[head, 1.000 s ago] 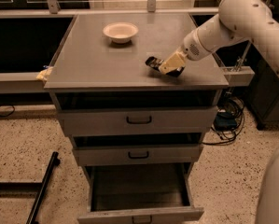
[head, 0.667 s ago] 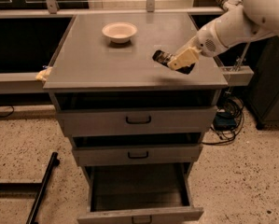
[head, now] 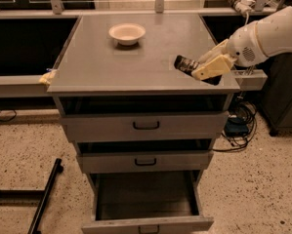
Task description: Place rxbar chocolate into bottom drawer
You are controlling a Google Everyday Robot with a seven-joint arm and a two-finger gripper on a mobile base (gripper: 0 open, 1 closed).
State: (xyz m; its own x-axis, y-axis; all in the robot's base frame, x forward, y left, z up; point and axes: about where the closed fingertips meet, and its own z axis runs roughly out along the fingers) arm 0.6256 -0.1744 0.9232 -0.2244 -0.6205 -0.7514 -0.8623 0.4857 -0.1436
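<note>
Cream gripper (head: pixel 205 68) clamps rxbar chocolate (head: pixel 184 63) at right edge of cabinet top (head: pixel 135 65); bottom drawer (head: pixel 148 224) gapes open.

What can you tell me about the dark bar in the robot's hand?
The bar is small, flat and dark, with pale lettering on its wrapper. Both ends show; the middle is hidden in the cream gripper, which is shut on it. It is tilted, one end pointing left, over the right front part of the grey cabinet top. It seems lifted off the surface, though I cannot be sure.
</note>
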